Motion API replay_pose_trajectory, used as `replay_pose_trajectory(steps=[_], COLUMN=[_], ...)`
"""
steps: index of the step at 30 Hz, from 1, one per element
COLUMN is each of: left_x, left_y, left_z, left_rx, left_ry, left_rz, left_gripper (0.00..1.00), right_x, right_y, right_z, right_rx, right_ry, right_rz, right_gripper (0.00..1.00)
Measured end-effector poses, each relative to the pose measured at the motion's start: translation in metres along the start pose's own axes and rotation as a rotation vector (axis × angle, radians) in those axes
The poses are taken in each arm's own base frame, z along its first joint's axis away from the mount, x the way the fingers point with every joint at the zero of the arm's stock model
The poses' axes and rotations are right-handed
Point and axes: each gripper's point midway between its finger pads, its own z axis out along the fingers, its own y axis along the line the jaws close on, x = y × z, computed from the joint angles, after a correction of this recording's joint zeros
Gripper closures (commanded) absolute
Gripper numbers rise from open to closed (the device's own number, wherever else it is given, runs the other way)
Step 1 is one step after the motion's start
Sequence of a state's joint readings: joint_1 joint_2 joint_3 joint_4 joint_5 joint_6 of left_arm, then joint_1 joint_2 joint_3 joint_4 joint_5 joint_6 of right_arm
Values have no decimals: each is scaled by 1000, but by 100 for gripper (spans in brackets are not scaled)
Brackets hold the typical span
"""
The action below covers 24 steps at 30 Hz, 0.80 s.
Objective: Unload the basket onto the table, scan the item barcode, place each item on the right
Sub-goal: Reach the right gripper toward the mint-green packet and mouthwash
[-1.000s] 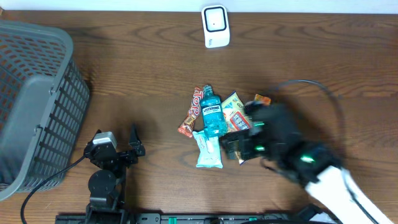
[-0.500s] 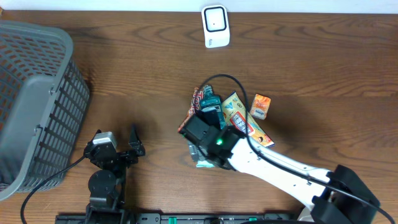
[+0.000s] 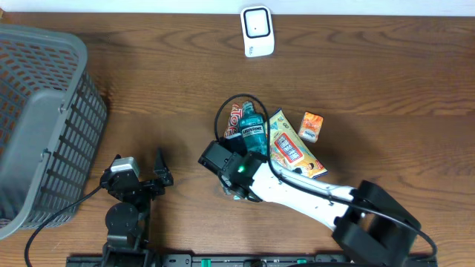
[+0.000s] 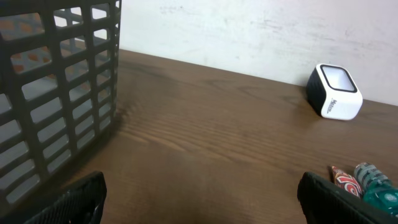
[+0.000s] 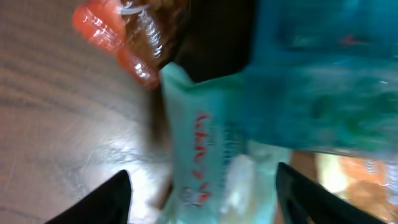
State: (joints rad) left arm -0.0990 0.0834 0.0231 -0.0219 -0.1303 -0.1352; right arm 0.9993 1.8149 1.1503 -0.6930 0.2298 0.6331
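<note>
Dark wooden worktop (image 3: 386, 81) is carrying everything in the scene, in front of a pale wall. At its left edge a grey slatted basket (image 3: 70, 126) is standing, probably waiting to receive goods once they are scanned. The right arm (image 3: 312, 196) is reaching diagonally from the near edge to the cluster of goods at the centre, pointing its wrist camera straight down at them. The left arm (image 3: 122, 193) is sitting folded near the basket, well apart from the goods. Its end effector (image 4: 205, 208) is hanging released with nothing between the fingers, so it appears idle for this step.

The white scanner (image 3: 257, 31) is standing at the far edge with its window facing the arms, so a barcode must be lifted and turned towards it. In the cluster, a blue mouthwash bottle (image 3: 254, 133) is lying flat beside a yellow snack packet (image 3: 286, 144), with a red wrapper (image 3: 234, 122) touching its other side.

The likely target, a pale teal packet (image 5: 211, 149), is lying just below the bottle. The right end effector (image 5: 202, 193) is straddling it, one finger on each side. The fingers are still closing, so the packet is not clenched yet. A small orange box (image 3: 312, 126) is lying just beside the yellow packet.
</note>
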Motion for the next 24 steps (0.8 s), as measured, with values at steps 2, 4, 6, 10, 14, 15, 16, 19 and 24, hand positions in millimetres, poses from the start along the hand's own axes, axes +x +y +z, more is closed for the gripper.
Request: replay_pose_trajectory(steps=[2,4,6,10,14,15,16,19,24], left_x=[0,0,0,0,0,0,0,0,0], left_y=[0,0,0,0,0,0,0,0,0], left_z=[0,0,0,0,0,0,0,0,0], left_rx=[0,0,0,0,0,0,0,0,0], left_ry=[0,0,0,0,0,0,0,0,0], left_rz=[0,0,0,0,0,0,0,0,0], left_gripper=[2,2,2,2,2,2,2,2,2], right_x=[3,4,5,6,6,6,6,6,7], right_y=[3,5,6,7,7,7,7,10,16], right_z=[1,1,1,1,1,1,1,1,-7], right_rx=[-14,-25,-30,-37,-37,-37,-37,-54,-142], right_ry=[15,21,26,32,35,35,35,38,104], right_rz=[-2,-1,-1,4,6,4,2,-7,-51], right_gripper=[43,50,64,83,90,97,99,99,99])
